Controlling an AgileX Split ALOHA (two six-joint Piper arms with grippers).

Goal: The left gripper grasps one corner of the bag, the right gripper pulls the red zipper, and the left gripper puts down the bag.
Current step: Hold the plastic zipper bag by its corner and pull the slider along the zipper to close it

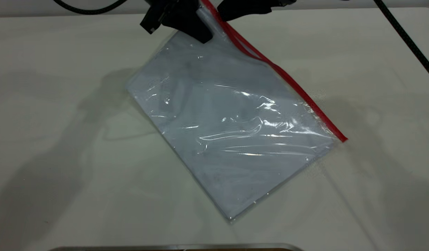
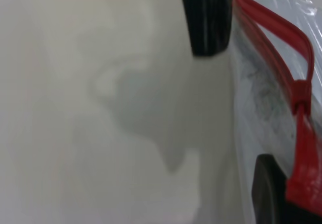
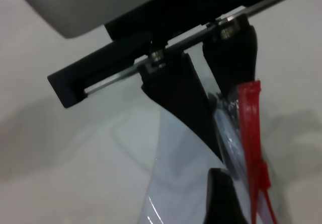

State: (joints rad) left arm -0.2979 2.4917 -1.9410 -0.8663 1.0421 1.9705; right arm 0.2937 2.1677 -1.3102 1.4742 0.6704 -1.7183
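The bag (image 1: 228,132), a clear pouch with a pale sheet inside, slants down across the table from its raised top corner. My left gripper (image 1: 202,24) is shut on the corner of the bag (image 3: 249,90) where the red strip ends. The red zipper (image 1: 305,96) runs along the upper right edge. Its small slider (image 2: 301,90) sits a short way from the held corner. Past the slider the two red strips gape apart for a stretch. My right gripper (image 1: 235,12) hangs just right of the strip near that corner, close beside the slider (image 3: 261,176).
A black cable (image 1: 406,38) crosses the table's far right corner, and another loops at the top left (image 1: 89,8). A metallic edge (image 1: 176,246) shows at the table's front. Pale bare tabletop (image 1: 61,139) lies left and right of the bag.
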